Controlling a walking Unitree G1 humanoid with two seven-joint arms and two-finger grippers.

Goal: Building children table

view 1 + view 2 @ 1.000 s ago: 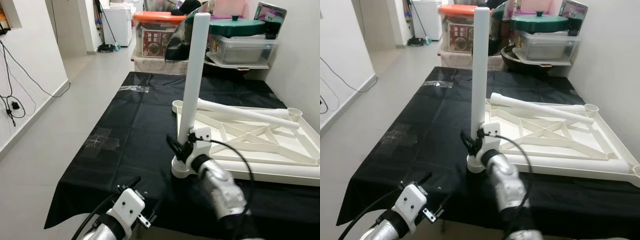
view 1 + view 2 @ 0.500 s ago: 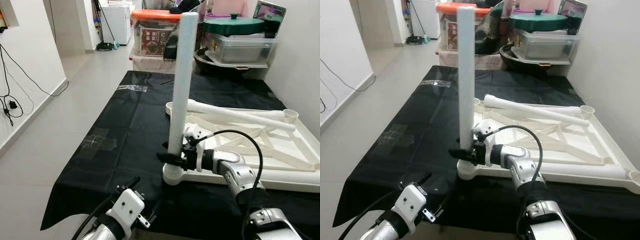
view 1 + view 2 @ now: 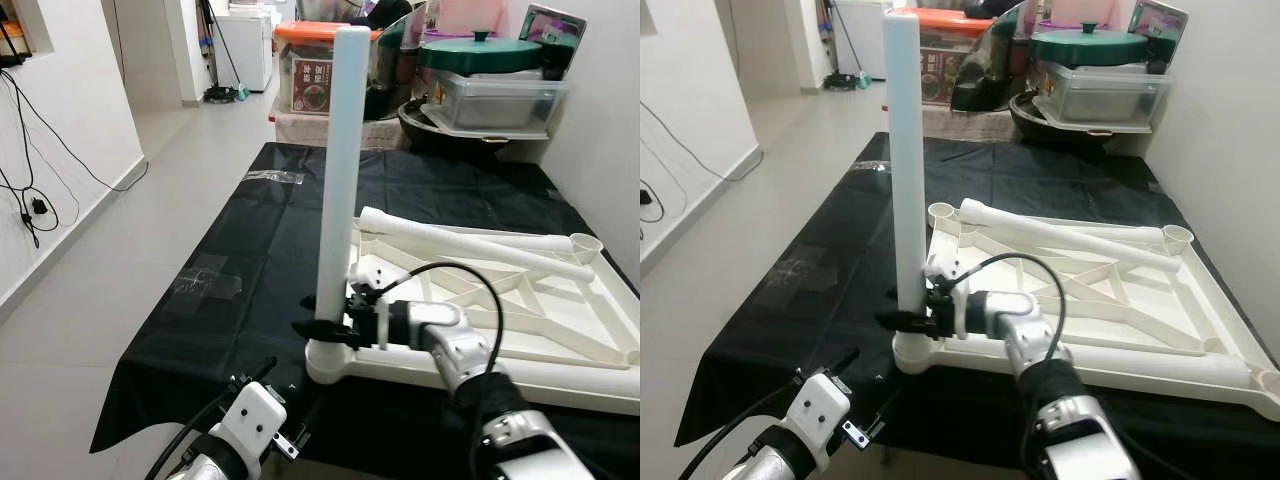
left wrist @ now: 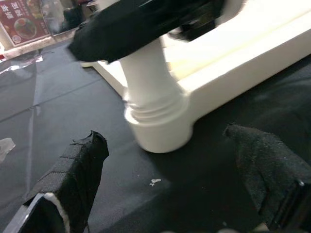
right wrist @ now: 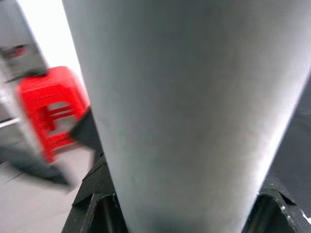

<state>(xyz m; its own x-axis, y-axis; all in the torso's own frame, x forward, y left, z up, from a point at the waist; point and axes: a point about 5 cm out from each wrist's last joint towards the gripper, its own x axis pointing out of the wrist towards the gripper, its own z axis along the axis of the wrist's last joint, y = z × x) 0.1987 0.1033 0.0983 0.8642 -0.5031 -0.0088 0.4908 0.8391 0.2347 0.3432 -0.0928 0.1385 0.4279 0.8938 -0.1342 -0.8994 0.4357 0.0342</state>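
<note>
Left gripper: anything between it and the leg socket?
Nothing but bare black cloth between the open left gripper and the socket, per the left wrist view.

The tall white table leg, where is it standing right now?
The table leg stands upright in the near-left corner socket of the upturned white tabletop on the black cloth, gripped near its base by the right gripper.

We look down a pale tiled floor that runs along the left of the frame to a hallway at the upper left. A white wall stands at far left, with black cables hanging down it. Another white wall closes the right edge. A black cloth covers the middle. Across the top sit an orange-lidded storage box, a clear bin and a green lid.
</note>
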